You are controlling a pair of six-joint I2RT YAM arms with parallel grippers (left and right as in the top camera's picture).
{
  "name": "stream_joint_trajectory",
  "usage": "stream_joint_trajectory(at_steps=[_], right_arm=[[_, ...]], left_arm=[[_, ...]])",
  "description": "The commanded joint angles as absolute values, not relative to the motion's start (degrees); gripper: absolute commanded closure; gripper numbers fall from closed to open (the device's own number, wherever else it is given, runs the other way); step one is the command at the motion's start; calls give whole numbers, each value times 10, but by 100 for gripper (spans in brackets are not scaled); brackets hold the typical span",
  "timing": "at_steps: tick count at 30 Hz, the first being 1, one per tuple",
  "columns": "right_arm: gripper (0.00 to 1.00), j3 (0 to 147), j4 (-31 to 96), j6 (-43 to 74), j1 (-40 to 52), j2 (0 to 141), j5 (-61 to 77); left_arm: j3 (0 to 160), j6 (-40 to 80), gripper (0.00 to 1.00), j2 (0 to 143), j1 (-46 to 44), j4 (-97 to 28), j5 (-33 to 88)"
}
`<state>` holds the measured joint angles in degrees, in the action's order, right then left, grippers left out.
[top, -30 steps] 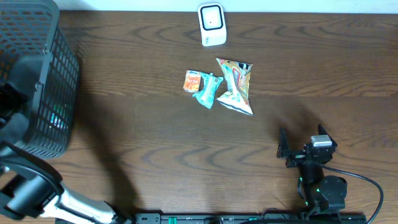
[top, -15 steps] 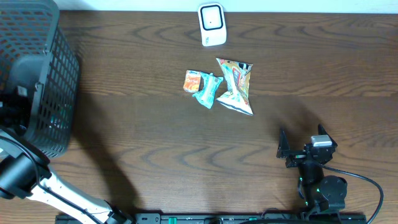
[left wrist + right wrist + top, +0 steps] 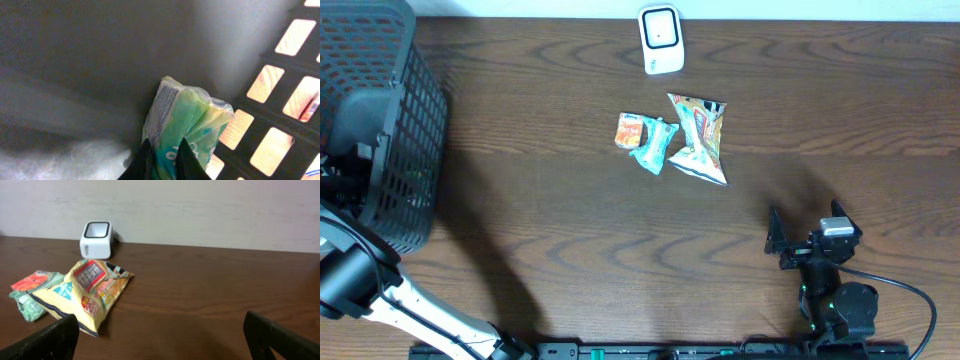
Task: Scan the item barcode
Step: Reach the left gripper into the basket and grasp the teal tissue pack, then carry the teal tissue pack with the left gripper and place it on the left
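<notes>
Dark counter, mesh basket: left tool pinches green packet inside.
Lift straight up, turn barcode toward scanner; right tool spread, idle.

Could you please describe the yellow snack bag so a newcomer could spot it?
Find the white scanner at the far edge of the table; three packets lie in front of it. The yellow snack bag is the rightmost, larger than the teal packet and orange packet beside it, with a red panel.
</notes>
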<state>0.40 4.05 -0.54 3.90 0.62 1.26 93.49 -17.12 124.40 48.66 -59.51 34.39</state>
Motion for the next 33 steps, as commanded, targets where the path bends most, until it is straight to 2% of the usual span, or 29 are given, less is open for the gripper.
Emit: stream_joint_trajectory(at_steps=[1, 5, 9, 14, 19, 23, 26, 33], right_arm=[[1, 3, 43, -9, 42, 3, 10], [1, 3, 43, -9, 42, 3, 10], [1, 3, 43, -9, 42, 3, 10], [1, 3, 43, -9, 42, 3, 10], [1, 3, 43, -9, 42, 3, 10], [1, 3, 43, -9, 42, 3, 10], [1, 3, 43, -9, 42, 3, 10], [1, 3, 43, -9, 42, 3, 10]], left_arm=[[965, -94, 93, 1247, 486, -608, 320], [1045, -41, 93, 1200, 485, -652, 321], [1090, 10, 93, 1111, 485, -640, 324], [1100, 182, 93, 949, 484, -545, 334], [1100, 294, 93, 851, 444, -448, 443], [1100, 279, 93, 831, 329, -443, 467], [1087, 230, 92, 842, 209, -464, 457], [1056, 199, 93, 904, 20, -545, 265]])
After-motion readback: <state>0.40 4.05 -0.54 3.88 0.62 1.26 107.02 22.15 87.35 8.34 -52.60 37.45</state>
